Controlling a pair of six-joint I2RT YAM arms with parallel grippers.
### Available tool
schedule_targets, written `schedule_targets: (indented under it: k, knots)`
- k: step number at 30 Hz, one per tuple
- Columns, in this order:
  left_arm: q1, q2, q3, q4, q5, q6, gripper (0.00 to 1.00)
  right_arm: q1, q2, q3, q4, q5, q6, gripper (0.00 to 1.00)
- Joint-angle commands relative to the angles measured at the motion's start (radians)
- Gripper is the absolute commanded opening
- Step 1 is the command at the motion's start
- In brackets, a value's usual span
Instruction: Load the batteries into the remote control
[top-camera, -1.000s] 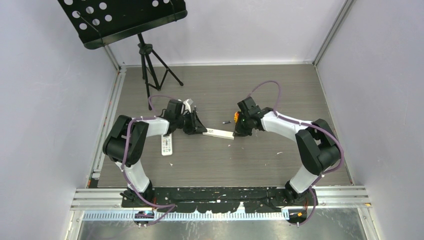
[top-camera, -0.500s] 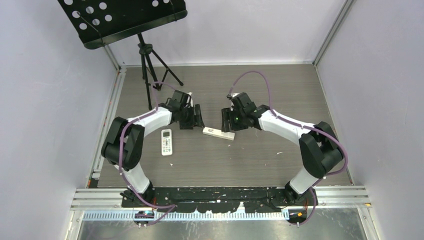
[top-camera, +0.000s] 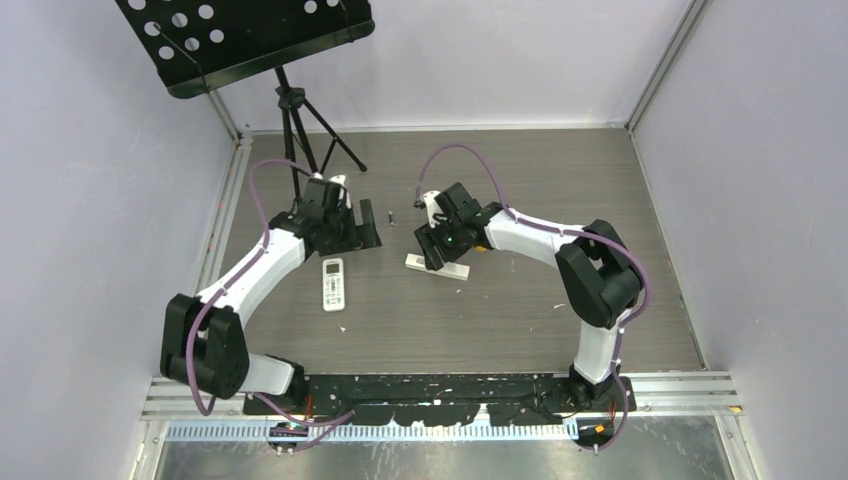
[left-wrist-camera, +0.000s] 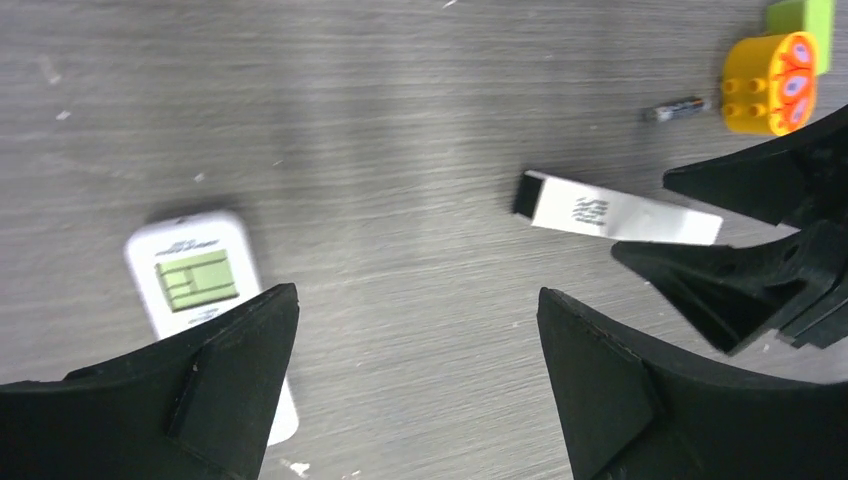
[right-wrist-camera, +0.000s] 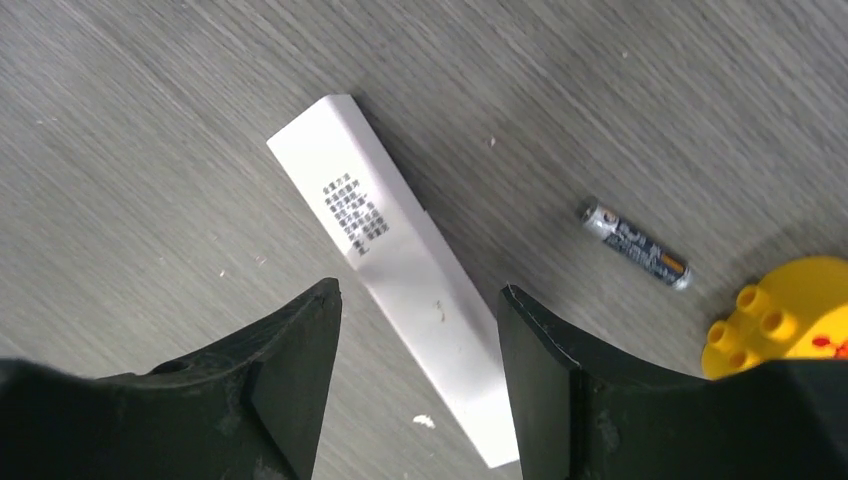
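A white remote control (top-camera: 333, 283) (left-wrist-camera: 195, 280) with a green screen lies face up near my left gripper. My left gripper (top-camera: 368, 232) (left-wrist-camera: 417, 293) hangs open above bare table, with the remote beside its left finger. A long white slab (top-camera: 437, 267) (right-wrist-camera: 400, 250) (left-wrist-camera: 620, 215) with a printed label and one black end lies flat. My right gripper (top-camera: 431, 252) (right-wrist-camera: 418, 295) is open right over the slab, one finger on each side. One battery (right-wrist-camera: 636, 245) (left-wrist-camera: 678, 107), a slim dark cylinder, lies on the table beside the slab.
An orange-yellow toy (left-wrist-camera: 768, 82) (right-wrist-camera: 770, 320) and a lime-green block (left-wrist-camera: 800, 15) sit just past the battery. One small dark speck lies between the arms, too small to identify. A black music stand (top-camera: 290, 110) on a tripod stands at the back left.
Both grippers have opened. The left gripper has pulled away from the slab's end, leftward and farther back. The right gripper has moved left and is over the slab.
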Motion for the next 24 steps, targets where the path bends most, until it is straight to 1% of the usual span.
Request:
schedule_targets:
  k: [1,6,8,11,13,16,21,23,24]
  knots:
    - [0.045,-0.08,-0.046,-0.096,-0.053,0.015,0.92,0.026,0.052,0.05,0.001,-0.016,-0.113,0.62]
    - [0.059,-0.178,-0.089,-0.095,-0.08,-0.005,0.92,0.071,0.075,0.033,0.034,0.076,-0.15,0.55]
    - [0.063,-0.205,-0.099,-0.093,-0.092,-0.012,0.92,0.085,0.073,0.032,0.043,0.119,-0.15,0.47]
    - [0.065,-0.226,-0.106,-0.094,-0.102,-0.018,0.92,0.095,0.045,0.019,0.062,0.171,-0.13,0.3]
    - [0.066,-0.234,-0.11,-0.098,-0.103,-0.026,0.92,0.096,0.015,0.01,0.068,0.189,-0.105,0.22]
    - [0.067,-0.244,-0.119,-0.11,-0.175,-0.047,0.92,0.095,-0.055,-0.033,0.091,0.258,-0.047,0.19]
    - [0.068,-0.252,-0.164,-0.123,-0.271,-0.095,0.92,0.071,-0.242,-0.15,0.138,0.344,0.112,0.19]
    - [0.068,-0.242,-0.19,-0.126,-0.293,-0.112,0.92,0.053,-0.325,-0.19,0.124,0.422,0.189,0.2]
    - [0.068,-0.235,-0.199,-0.129,-0.301,-0.123,0.92,0.043,-0.381,-0.203,0.091,0.455,0.226,0.21]
